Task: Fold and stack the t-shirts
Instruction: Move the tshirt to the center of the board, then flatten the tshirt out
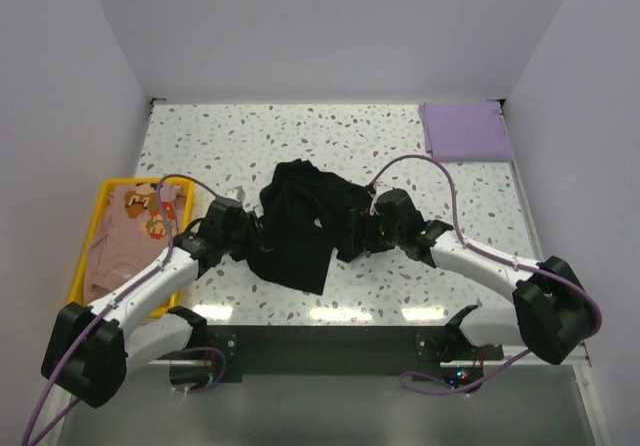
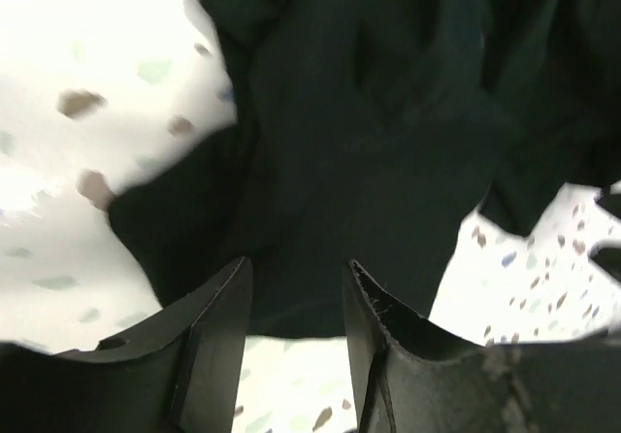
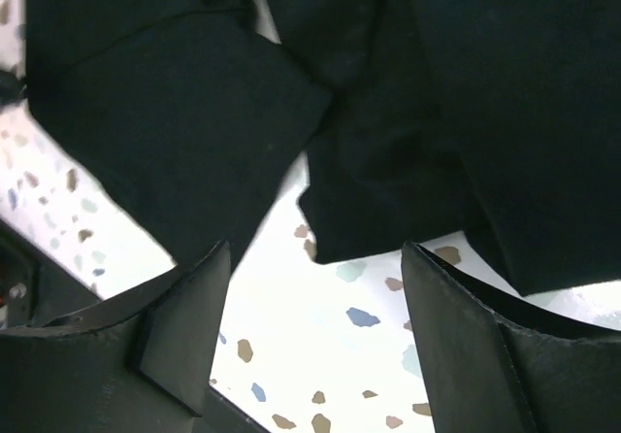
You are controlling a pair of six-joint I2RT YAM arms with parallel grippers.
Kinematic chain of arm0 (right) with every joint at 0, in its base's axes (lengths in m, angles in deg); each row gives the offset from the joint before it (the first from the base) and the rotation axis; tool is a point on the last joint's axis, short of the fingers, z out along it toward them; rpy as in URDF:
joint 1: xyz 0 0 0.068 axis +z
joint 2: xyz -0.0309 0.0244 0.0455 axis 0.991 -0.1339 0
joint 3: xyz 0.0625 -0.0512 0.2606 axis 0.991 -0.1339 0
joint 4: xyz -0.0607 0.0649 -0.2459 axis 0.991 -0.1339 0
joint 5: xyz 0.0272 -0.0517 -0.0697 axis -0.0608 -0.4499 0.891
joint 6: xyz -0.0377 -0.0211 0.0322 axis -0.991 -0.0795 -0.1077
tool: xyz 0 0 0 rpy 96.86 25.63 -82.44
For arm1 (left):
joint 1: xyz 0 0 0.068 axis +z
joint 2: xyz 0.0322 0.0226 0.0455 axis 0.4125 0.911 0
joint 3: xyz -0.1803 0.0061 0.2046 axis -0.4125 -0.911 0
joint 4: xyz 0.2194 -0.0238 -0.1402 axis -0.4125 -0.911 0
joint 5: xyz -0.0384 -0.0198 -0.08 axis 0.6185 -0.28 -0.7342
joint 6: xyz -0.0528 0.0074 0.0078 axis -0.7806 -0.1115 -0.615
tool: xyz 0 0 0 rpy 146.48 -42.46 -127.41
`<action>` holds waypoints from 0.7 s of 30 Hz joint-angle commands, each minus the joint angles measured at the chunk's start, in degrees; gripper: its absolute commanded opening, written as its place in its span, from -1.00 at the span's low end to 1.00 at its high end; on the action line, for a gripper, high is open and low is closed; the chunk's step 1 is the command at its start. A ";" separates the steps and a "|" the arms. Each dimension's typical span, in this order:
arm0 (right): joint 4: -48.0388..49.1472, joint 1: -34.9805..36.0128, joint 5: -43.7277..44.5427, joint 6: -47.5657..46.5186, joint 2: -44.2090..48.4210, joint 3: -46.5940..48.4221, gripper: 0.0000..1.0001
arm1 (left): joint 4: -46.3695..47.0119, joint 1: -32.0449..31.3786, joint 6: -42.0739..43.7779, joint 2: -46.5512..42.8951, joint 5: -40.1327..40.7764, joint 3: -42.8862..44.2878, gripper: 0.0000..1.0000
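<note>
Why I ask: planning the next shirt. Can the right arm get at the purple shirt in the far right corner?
Probably yes: the purple shirt lies uncovered, nothing stands between, and the right tool is open at the black shirt, holding nothing.

Black t-shirt (image 1: pixel 300 228) matt soft cloth; table (image 1: pixel 230 136) glossy speckled; tray (image 1: pixel 87 241) smooth plastic.

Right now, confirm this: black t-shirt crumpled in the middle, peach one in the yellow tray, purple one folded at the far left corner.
Wrong corner. The top external view shows the purple t-shirt folded at the far right corner. The black t-shirt is crumpled in the middle and the peach t-shirt lies in the yellow tray, as stated.
</note>
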 commanded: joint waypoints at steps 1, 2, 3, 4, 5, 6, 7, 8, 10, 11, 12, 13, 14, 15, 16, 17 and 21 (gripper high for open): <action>1.97 0.91 6.83 3.28 -0.71 -1.56 0.46 | 3.50 -6.35 -4.63 -3.64 0.07 -1.66 -0.04; 2.14 1.26 7.36 4.60 -1.06 -1.74 0.45 | 3.33 -7.68 -4.99 -3.90 0.68 -1.93 -0.02; 2.23 2.13 7.98 5.22 -1.58 -2.00 0.40 | 3.15 -8.99 -5.43 -3.91 1.73 -2.11 0.03; 2.23 2.75 8.50 5.66 -1.85 -2.09 0.40 | 3.07 -10.31 -5.78 -3.56 2.27 -2.02 0.04; 2.23 3.36 10.08 6.45 -2.29 -2.00 0.39 | 3.15 -13.20 -6.04 -3.21 2.88 -1.85 0.07; 2.23 4.85 10.96 6.98 -2.64 -2.00 0.38 | 3.41 -14.62 -6.04 -2.68 4.19 -1.50 0.09; 2.32 5.56 11.84 7.76 -3.34 -1.92 0.37 | 3.85 -17.42 -5.96 -0.94 4.55 -1.32 0.10; 2.32 6.35 13.76 8.12 -3.69 -1.83 0.36 | 4.81 -18.75 -5.96 0.13 4.56 -0.88 0.11; 2.49 8.02 15.45 9.17 -5.01 -1.21 0.36 | 5.87 -22.60 -4.91 3.89 6.40 0.79 0.11; 2.23 8.29 16.76 9.53 -5.54 -0.87 0.36 | 7.18 -23.85 -4.47 5.22 6.66 1.49 0.13; 2.23 8.81 17.47 9.88 -6.06 -0.17 0.36 | 7.54 -24.99 -4.03 6.45 7.27 2.89 0.14; 2.32 8.99 17.91 10.40 -6.68 0.10 0.36 | 7.98 -26.83 -2.98 8.90 7.54 3.69 0.15; 2.32 9.08 18.26 10.67 -7.90 0.45 0.36 | 8.68 -27.72 -2.53 10.06 7.72 4.39 0.18; 2.23 9.26 19.31 10.85 -8.79 1.07 0.34 | 8.69 -28.51 -2.01 11.20 8.68 5.70 0.19; 2.23 9.43 19.58 10.94 -10.19 1.42 0.32 | 8.78 -29.48 -1.22 13.30 8.95 6.32 0.22; 2.23 9.43 20.02 11.11 -10.90 1.77 0.27 | 8.95 -29.92 -0.78 14.19 9.12 6.85 0.23; 1.36 9.52 22.21 11.11 -12.57 3.44 -0.16 | 9.83 -31.51 0.55 17.70 10.09 8.70 0.27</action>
